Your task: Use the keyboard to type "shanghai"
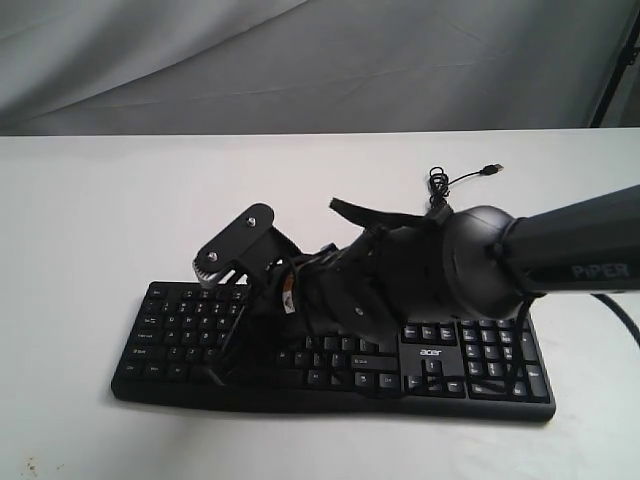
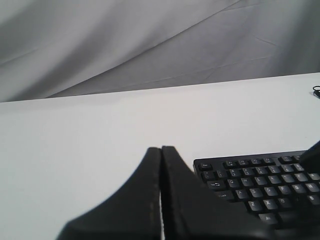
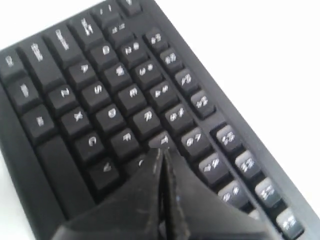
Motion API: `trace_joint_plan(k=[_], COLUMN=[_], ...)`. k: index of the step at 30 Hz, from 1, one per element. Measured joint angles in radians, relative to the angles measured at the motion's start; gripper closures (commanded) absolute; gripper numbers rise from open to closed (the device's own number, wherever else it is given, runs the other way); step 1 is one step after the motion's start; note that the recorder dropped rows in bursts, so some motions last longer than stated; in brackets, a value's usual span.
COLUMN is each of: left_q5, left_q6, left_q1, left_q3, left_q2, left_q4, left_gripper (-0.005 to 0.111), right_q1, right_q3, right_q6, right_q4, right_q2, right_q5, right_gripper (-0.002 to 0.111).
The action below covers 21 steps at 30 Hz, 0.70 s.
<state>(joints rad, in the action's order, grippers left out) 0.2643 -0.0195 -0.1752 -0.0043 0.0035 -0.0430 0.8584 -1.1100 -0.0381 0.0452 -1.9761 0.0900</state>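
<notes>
The black keyboard point(image 1: 180, 330) lies across the front of the white table, with its acer logo point(image 1: 431, 353) on the right part. My right gripper point(image 1: 230, 362) reaches in from the right over the left half of the letter keys. In the right wrist view the right gripper point(image 3: 161, 151) is shut, its tips low over the keyboard point(image 3: 110, 100) just past the F key point(image 3: 126, 135); I cannot tell whether they touch a key. My left gripper point(image 2: 161, 149) is shut on nothing, off the left end of the keyboard point(image 2: 260, 182). It does not show in the exterior view.
The right arm point(image 1: 560, 250) crosses above the keyboard's right half and hides the middle keys. The thin USB cable point(image 1: 440, 185) lies coiled behind the keyboard, with its plug point(image 1: 492, 168) loose on the table point(image 1: 100, 200). A grey cloth point(image 1: 300, 60) hangs behind.
</notes>
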Motion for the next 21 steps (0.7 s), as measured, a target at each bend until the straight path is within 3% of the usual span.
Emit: trace_joint_plan(k=[12, 21], left_q5=[0.0, 0.0], left_q6=[0.0, 0.0], left_q1=[0.0, 0.0], left_q3=[0.0, 0.0], left_q2=[0.0, 0.0], left_q4=[0.0, 0.0], left_gripper=[0.107, 0.107], right_q1=[0.089, 0.108], right_q3=[-0.333, -0.396], right_q6=[-0.032, -0.034], right_q4=[0.0, 0.0], right_q2=[-0.169, -0.247], right_q5=[0.147, 0.164], right_gripper=[0.108, 0.108])
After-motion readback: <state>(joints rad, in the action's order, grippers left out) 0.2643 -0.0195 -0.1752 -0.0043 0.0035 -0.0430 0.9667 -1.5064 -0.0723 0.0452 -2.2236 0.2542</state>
